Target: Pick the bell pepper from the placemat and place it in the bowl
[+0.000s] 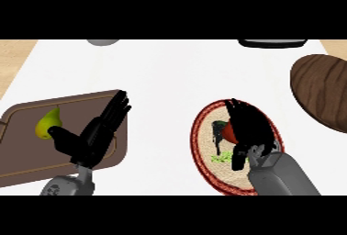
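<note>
The pepper (228, 131) lies on the round placemat (203, 137), mostly hidden under the right robot hand (247, 131), whose fingers curl around it. The bowl (324, 89) sits well apart at the tabletop's (176, 69) right. If the hold is partial, the pepper could slip during transfer. The left robot hand (95, 133) rests open over a board (27, 119) beside a pear (49, 123).

Two black hands here, both glossy and slim-fingered, each with a thumb. The left hand (95, 133) runs into a narrow black wrist, then a rounded grey metal joint with a dark circular hollow. The right hand (247, 128) joins a smooth, thick grey forearm, matte and plain, no markings visible.
</note>
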You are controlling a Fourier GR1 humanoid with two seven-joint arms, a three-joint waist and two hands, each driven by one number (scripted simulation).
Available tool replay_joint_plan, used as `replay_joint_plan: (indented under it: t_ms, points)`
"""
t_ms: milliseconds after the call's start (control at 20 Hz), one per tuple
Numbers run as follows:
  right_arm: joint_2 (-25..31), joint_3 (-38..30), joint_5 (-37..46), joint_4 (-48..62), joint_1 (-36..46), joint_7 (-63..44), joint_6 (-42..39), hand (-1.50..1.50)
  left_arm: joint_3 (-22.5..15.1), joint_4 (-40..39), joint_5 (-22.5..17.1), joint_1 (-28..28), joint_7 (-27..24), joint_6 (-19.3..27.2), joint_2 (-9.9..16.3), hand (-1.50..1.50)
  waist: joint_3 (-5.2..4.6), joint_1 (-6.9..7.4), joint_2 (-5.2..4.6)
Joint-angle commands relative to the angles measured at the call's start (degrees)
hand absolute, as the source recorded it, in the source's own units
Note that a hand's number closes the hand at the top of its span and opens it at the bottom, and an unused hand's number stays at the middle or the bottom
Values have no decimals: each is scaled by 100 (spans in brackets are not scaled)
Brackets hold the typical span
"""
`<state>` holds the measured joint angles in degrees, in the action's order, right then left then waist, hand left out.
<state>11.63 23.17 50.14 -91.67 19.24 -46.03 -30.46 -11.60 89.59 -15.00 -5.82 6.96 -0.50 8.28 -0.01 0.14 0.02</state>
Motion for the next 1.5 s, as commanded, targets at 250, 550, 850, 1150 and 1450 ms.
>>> replay_joint_plan:
  t_ms: [250,550,850,1150,1450]
  points:
    - [0,-378,493,816,-5,811,444,-150,31,-119,273,346,-346,-265,-214,0,1,0,-5]
    - [-445,-391,965,978,83,775,514,-150,223,265,314,-40,403,-140,-366,0,1,3,-1]
    - [-681,-237,1296,926,-482,860,980,-150,245,66,482,193,-13,-328,-473,0,1,-6,1]
    - [-643,-715,1443,1810,-167,1410,1377,-150,436,274,490,-18,340,-384,-450,0,1,0,-1]
    - [-587,-803,1450,1993,212,2106,1507,150,467,244,536,-87,488,-295,-569,0,1,3,-2]
